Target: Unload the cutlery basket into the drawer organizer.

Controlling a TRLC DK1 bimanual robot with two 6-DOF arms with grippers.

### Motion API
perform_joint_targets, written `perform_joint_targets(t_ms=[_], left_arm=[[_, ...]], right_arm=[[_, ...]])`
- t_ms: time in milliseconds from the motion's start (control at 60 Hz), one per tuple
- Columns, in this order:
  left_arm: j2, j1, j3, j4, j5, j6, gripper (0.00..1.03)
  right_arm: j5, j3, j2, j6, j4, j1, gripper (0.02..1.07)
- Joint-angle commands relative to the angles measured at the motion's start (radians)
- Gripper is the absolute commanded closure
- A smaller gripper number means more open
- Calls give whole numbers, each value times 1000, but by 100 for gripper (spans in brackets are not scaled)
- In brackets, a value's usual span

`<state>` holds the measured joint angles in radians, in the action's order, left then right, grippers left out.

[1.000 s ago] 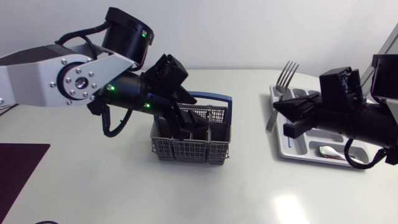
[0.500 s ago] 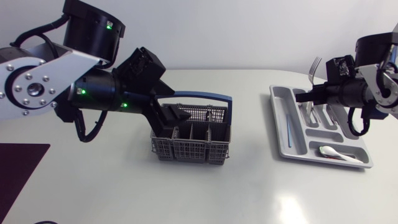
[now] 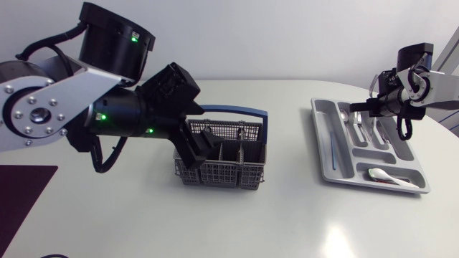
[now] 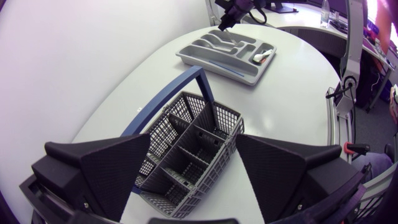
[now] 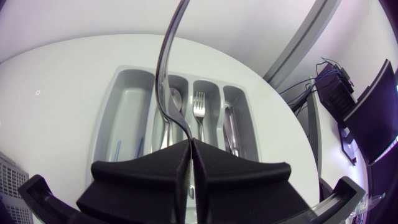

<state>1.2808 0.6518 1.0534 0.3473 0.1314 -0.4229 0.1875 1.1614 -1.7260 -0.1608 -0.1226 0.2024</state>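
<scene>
The grey cutlery basket (image 3: 222,172) with a blue handle (image 3: 237,111) stands mid-table; its compartments (image 4: 186,162) look empty. My left gripper (image 3: 204,147) hangs open just over its left end, and in the left wrist view the basket sits between the spread fingers (image 4: 106,168). The grey drawer organizer (image 3: 318,118) lies at the right. My right gripper (image 3: 356,109) hovers over its far end, shut on a fork (image 5: 166,74) whose head runs ahead of the fingers. Below it the organizer (image 5: 124,106) holds a spoon (image 5: 171,99), a fork (image 5: 199,109) and a knife (image 5: 229,127).
A white spoon (image 3: 380,174) lies in the organizer's near cross compartment and a thin blue item (image 3: 331,147) in its long left one. A dark mat (image 3: 21,193) covers the table's front left corner. Bare tabletop separates basket and organizer.
My right gripper has carried the fork right and back, from the organizer's left edge to above its far end. My left gripper has shifted only a little above the basket.
</scene>
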Motion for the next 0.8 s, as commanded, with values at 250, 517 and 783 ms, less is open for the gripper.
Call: perform_joint_targets(t_ms=[250,517,783], left_arm=[[-20,37,-7,12,-44,-7,7],[-31,37,-16,12,-47,-4,7],[-37,39,-20,15,-49,-2,7]], right_arm=[[15,136,-173,29,20,88,101],[24,222,-290,60,6,97,101],[24,313,-399,76,-29,111,101]])
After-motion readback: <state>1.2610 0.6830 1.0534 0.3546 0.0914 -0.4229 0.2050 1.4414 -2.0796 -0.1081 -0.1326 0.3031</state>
